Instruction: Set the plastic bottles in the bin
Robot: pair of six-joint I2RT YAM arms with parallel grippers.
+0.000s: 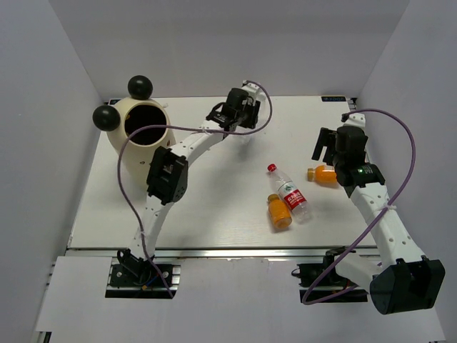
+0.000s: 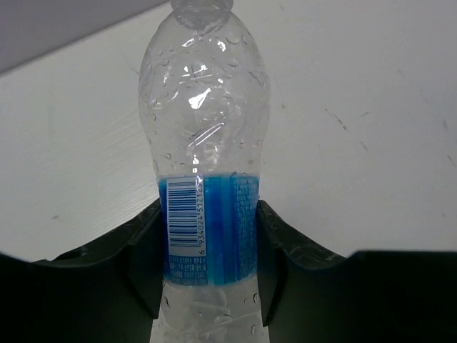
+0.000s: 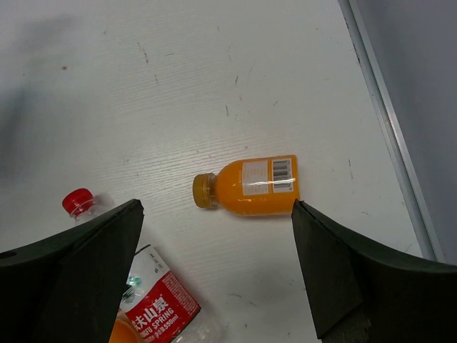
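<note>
**Holding one bottle at the far side, with three more waiting on the table**

Left arm: the left gripper (image 2: 208, 239) is pinched on a clear blue-label bottle (image 2: 207, 128), its two dark fingers (image 2: 143, 246) pressed against the label band on either side. The bottle's neck points away from the wrist camera. The bottle is lifted off the table (image 1: 214, 214). In the top view this gripper sits near the far edge, to the right of the bin (image 1: 125, 153), whose dark opening faces upward.

Right arm: the right gripper (image 3: 214, 264) hangs with its jaws spread wide and nothing between them. It is above an orange bottle (image 3: 250, 187) that lies on its side near the table's right edge.

Other bottles: a red-cap bottle (image 1: 289, 193) and a second orange bottle (image 1: 280, 212) lie just beside each other at mid-table. No other bottles can be made out.

Step in hand (judged): transport of the gripped bottle to the bin. The grasp looks made; the release is not yet done.

Next move (judged): the left arm must swing left until the bottle hangs over the opening, clear of the black ball ears (image 1: 140, 87), and only then part its fingers. The right arm needs to lower and centre its jaws across the orange bottle's body before closing.
</note>
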